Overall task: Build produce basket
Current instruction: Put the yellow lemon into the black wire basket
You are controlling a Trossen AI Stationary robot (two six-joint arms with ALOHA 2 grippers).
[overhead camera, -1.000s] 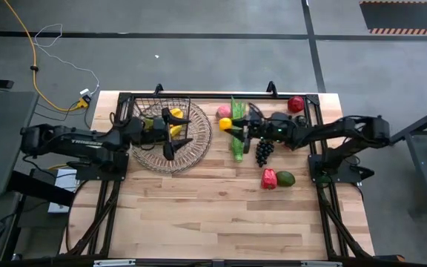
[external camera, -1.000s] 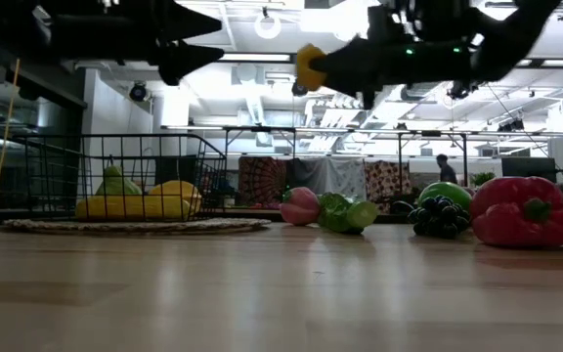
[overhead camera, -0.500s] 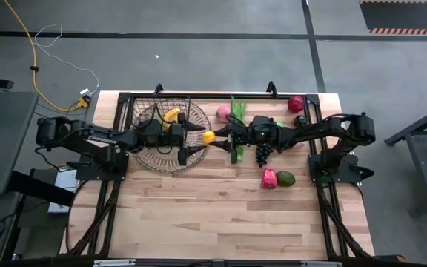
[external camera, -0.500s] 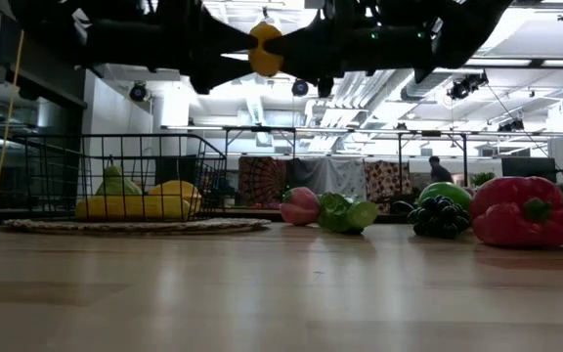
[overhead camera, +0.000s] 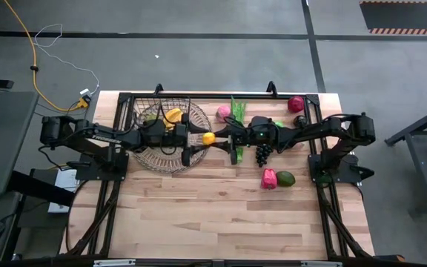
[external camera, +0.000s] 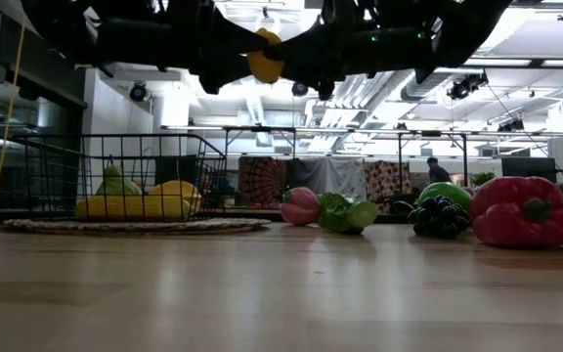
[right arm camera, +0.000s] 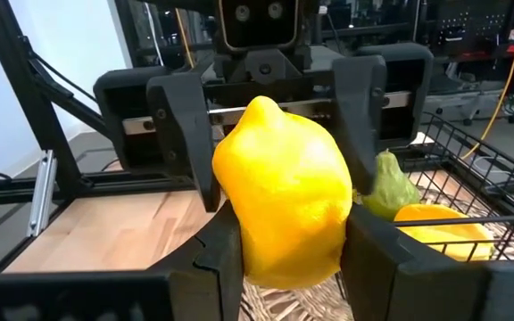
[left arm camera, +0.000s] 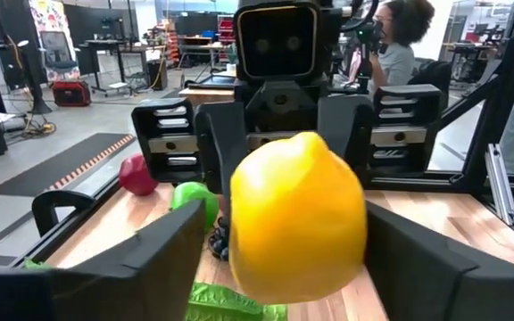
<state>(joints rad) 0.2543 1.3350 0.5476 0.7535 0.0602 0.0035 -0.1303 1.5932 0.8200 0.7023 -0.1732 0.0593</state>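
Midair, the lemon (overhead camera: 209,138) hung above the table (overhead camera: 221,215) just off the right edge of the woven tray (overhead camera: 199,148), clamped between the right gripper (overhead camera: 217,138) fingers (right arm camera: 377,250), which were closed snugly on its sides. The left gripper (overhead camera: 199,140) faced it from the other side, jaws spread around the fruit with gaps showing, not yet pinching. The wire basket (overhead camera: 141,111) sat on the tray with bananas (external camera: 140,205) inside; grapes (overhead camera: 263,152), red pepper (overhead camera: 269,179) and avocado (overhead camera: 285,178) lay further right.
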